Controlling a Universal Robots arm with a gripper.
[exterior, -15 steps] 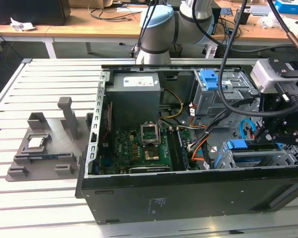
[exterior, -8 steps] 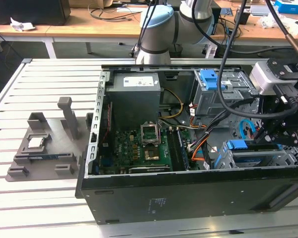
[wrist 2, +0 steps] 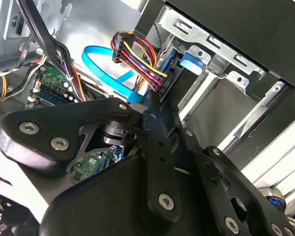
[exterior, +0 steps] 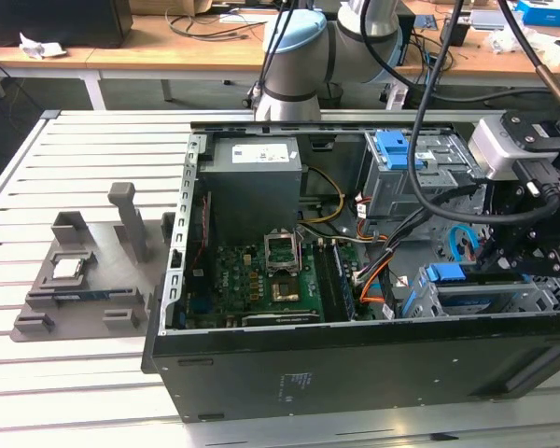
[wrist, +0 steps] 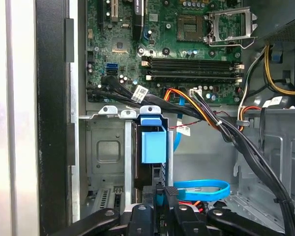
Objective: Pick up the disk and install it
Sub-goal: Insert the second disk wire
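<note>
First wrist view: gripper [wrist: 160, 199] nearly shut by blue cable at end of drive cage [wrist: 108, 147]

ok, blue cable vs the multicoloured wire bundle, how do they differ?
The blue cable is one flat ribbon in a loop; the wire bundle is separate red, yellow and black wires. The wire bundle ends in a black connector by the drive cage; the blue cable's end is hidden. Both lie inside the case.
</note>
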